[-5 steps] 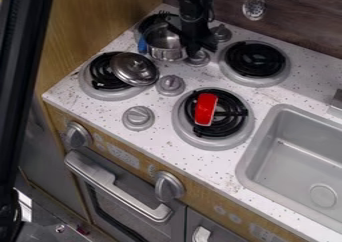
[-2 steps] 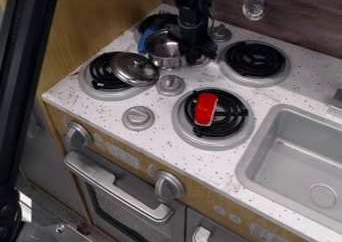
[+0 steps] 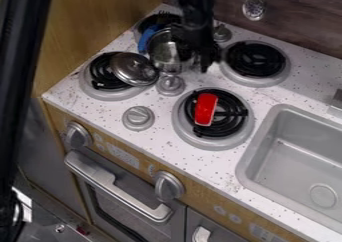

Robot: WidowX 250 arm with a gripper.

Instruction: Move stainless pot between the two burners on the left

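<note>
The black arm (image 3: 194, 8) is cut off by the top edge, and its dark shape covers part of the pot's (image 3: 167, 56) right side. The tool (image 3: 206, 61) hangs at that side; dark against dark, it blurs into one mass, and I cannot tell whether it is spread, pressed together or pinching the pot. The pot is beside the rear left burner (image 3: 141, 25), whose coil is partly hidden, and just past the lid (image 3: 133, 68). Its near end meets a knob (image 3: 170, 86) in the view; whether they touch is hard to say. A blue part (image 3: 148, 35) shows at the pot's far left side, its full shape unclear.

The pot is shiny, rounded metal. The lid, a polished dome with a small knob on top, lies tilted over the front left burner (image 3: 100, 82), hiding part of its black coil. A red thing (image 3: 205, 109), oblong with a pale rim, rests on the front right burner (image 3: 214, 145); I cannot tell what it is. The rear right burner (image 3: 255, 61) has a black coil in a smooth grey ring. The worktop (image 3: 220, 168) is white with dark specks. The smooth grey sink (image 3: 290, 151) runs out of view at the right, and a perforated metal spoon (image 3: 254, 8) is cut off above.
</note>
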